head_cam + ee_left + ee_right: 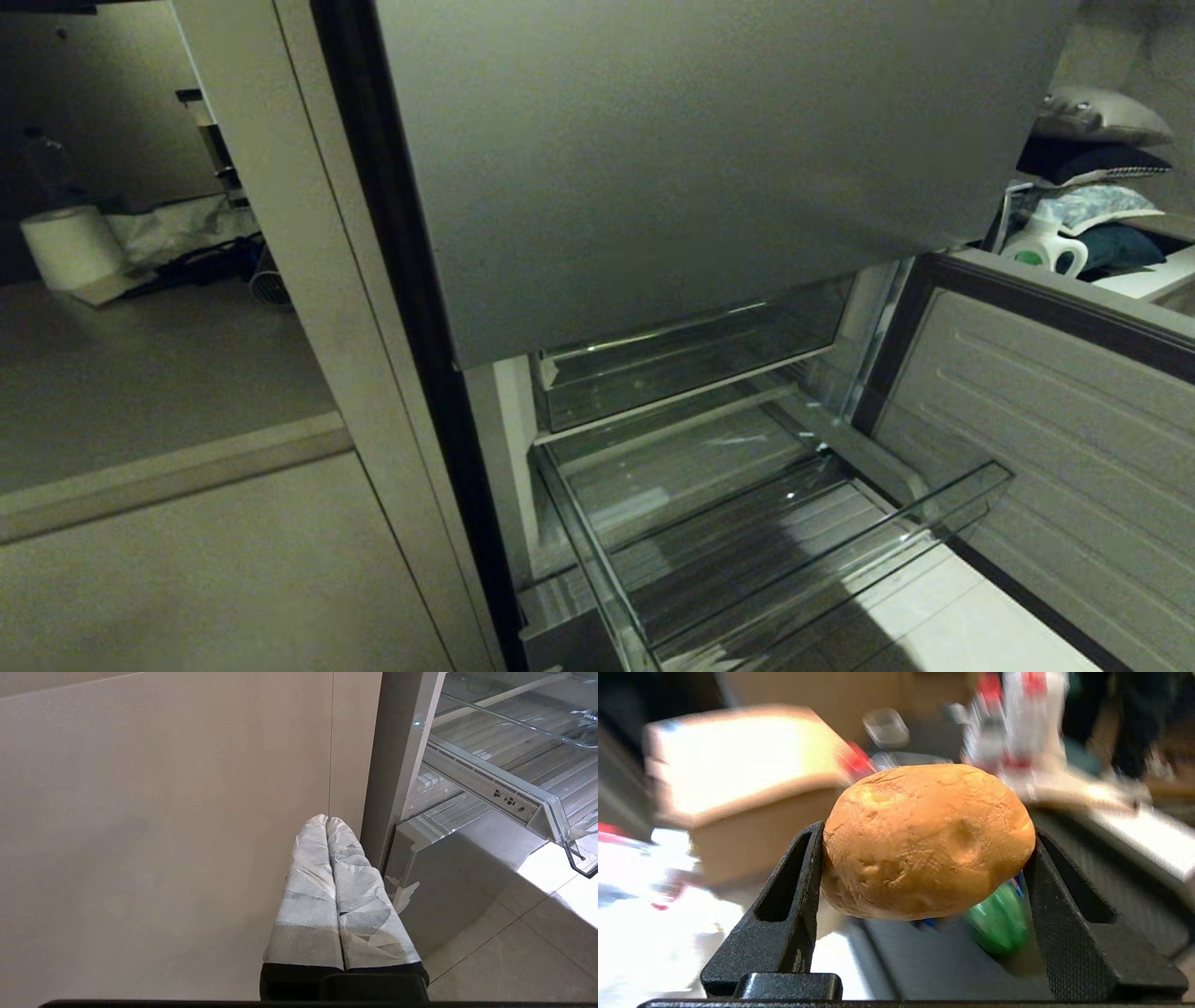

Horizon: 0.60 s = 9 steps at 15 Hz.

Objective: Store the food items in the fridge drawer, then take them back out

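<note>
My right gripper (927, 858) is shut on an orange-brown rounded lump (920, 812) that looks like a potato, squeezed between its two black fingers. Everything behind it is blurred; a green thing (1001, 924) lies below the lump and I cannot tell what it is. The fridge drawer (583, 541) is a clear plastic bin with a ridged floor, pulled out from the lower fridge, and nothing lies in it. My right gripper is outside the head view. My left gripper (328, 819) hangs shut and empty low beside the fridge, with the drawer's rim (553, 812) off to its side.
A grey steel door panel (700, 159) hangs above the drawer, and the open lower door (1046, 429) stands on the right. A second clear drawer (691, 364) sits pushed in above. A paper roll (70, 247) and a detergent bottle (1046, 247) are farther off.
</note>
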Available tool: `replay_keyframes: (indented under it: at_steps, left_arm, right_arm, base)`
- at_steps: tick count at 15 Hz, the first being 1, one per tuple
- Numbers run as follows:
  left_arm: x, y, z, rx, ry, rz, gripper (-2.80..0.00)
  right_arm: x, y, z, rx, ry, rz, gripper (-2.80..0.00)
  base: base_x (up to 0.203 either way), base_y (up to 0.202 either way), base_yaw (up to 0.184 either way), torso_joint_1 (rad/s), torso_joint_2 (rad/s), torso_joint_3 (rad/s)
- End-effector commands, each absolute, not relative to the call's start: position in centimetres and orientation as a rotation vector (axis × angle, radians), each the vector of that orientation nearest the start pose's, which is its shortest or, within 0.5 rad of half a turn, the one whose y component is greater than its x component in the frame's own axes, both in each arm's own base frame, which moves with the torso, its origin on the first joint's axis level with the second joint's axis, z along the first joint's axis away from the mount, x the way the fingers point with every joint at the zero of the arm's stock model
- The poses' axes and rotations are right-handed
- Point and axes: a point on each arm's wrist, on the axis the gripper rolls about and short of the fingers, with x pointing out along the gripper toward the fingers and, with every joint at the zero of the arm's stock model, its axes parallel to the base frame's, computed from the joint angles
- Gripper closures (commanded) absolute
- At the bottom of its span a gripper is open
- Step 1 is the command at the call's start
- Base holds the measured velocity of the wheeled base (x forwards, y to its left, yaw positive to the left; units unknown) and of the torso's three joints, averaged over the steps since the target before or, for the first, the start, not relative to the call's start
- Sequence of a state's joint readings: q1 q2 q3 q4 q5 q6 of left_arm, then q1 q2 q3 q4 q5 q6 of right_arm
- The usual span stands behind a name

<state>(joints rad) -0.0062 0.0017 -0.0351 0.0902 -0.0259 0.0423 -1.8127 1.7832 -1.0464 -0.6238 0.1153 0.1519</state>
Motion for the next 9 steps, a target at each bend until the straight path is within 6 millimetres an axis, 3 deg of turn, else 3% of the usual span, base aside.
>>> replay_keyframes:
  at_steps: [1, 5, 9]
  left_arm:
    - [-2.6, 0.0, 7.6, 0.042, 0.058, -0.033, 0.0]
    - [-2.6, 0.0, 7.6, 0.042, 0.058, -0.033, 0.0]
    - [-2.6, 0.0, 7.6, 0.042, 0.058, -0.033, 0.0]
  right_arm:
    - [-10.6, -38.0, 13.5, 0.387, 0.072, -1.734, 0.0]
    - [-12.1, -40.8, 6.7, 0.465, 0.187, -1.723, 0.0]
    - [-11.8, -42.0, 4.3, 0.479, 0.214, -1.583, 0.0]
  base:
    - [0.0, 0.0, 0.0, 0.0, 0.0, 0.0]
    - [0.0, 0.0, 0.0, 0.0, 0.0, 0.0]
    - [0.0, 0.0, 0.0, 0.0, 0.0, 0.0]
